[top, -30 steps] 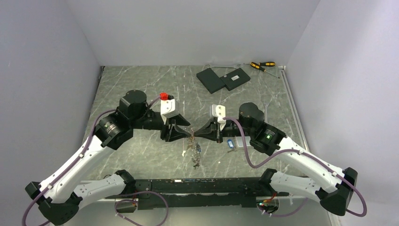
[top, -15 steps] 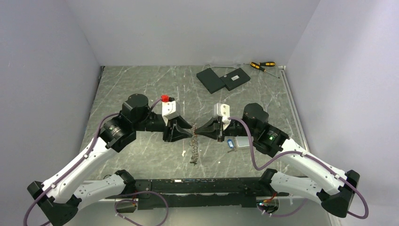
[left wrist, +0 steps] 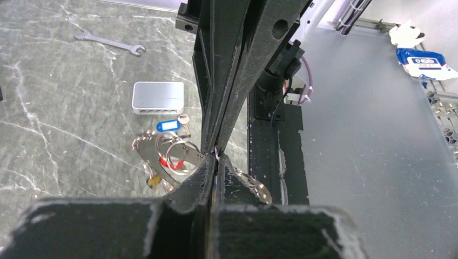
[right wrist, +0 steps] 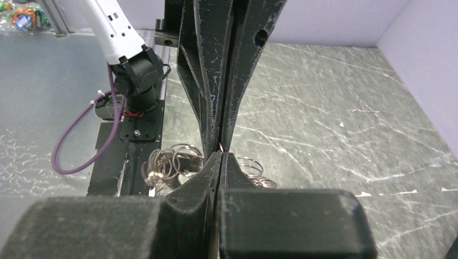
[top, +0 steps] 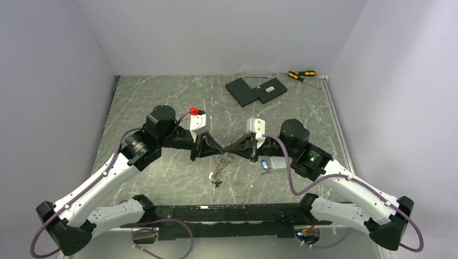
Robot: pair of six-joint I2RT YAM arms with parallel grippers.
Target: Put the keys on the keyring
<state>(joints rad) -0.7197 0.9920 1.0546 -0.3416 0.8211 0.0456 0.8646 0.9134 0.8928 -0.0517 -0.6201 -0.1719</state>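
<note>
**Both grippers meet on the keyring above the marbled table**

The left gripper point(left wrist: 215, 161) reaches in level from the left. Its matte black, rough-textured fingers are drawn together to a thin slit, nipping the wire of the keyring point(top: 218, 171) at the very tips. The keyring hangs just below that point, clear of the table point(top: 162, 102). It is a loose bunch of thin silvery loops and small grey keys, with a red tag point(left wrist: 164, 162) and a yellow tag point(left wrist: 153, 181) among them.

The right gripper point(right wrist: 220, 156) comes in from the opposite side, tip to tip with the left. Its jaws are pressed tight together on the same stretch of ring, and loops show on either side of them.

Just right of the bunch, a blue-tagged key point(top: 264, 164) lies flat on the table. Beside it is a pale slab point(top: 278, 163), a rounded rectangle with a smooth face. A slim metal wrench point(left wrist: 110, 43) lies farther out.

At the back right, two dark flat cases point(top: 256, 90) overlap. Beyond them, yellow-and-black screwdrivers point(top: 300, 74) lie by the edge.

The table is grey-green stone veined in white. Plain pale walls point(top: 216, 32) close it in on three sides.
</note>
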